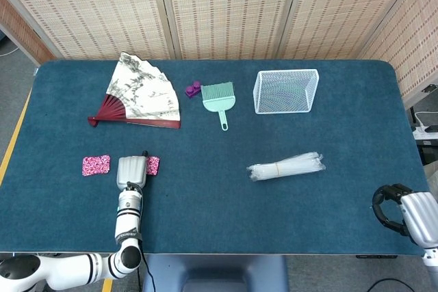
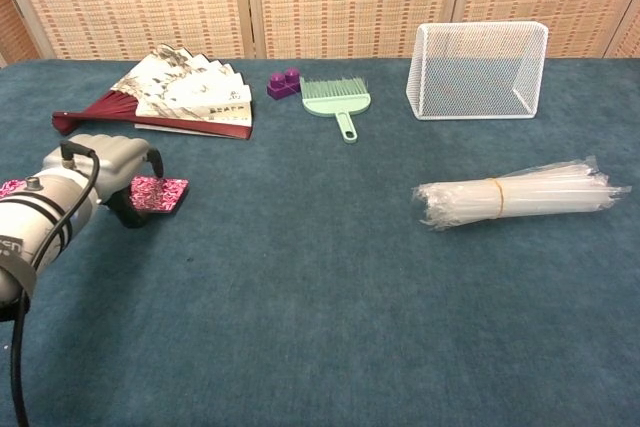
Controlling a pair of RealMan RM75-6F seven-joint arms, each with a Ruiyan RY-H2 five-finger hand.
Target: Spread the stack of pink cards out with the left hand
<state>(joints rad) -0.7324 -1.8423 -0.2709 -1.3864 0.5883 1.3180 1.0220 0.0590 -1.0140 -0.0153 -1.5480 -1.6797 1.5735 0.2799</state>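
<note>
The left hand lies palm-down on the pink cards, fingers curled, gripping nothing; cards show on both sides of it on the surface. The hand is nearly still; next, probably a sideways sweep.

fan behind, open cloth rightward — bundle distant

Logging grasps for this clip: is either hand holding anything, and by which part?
Nothing is clearly held. The left hand sits over the pink cards, fingers down by them, contact unclear. The right hand is curled with nothing in it.
</note>
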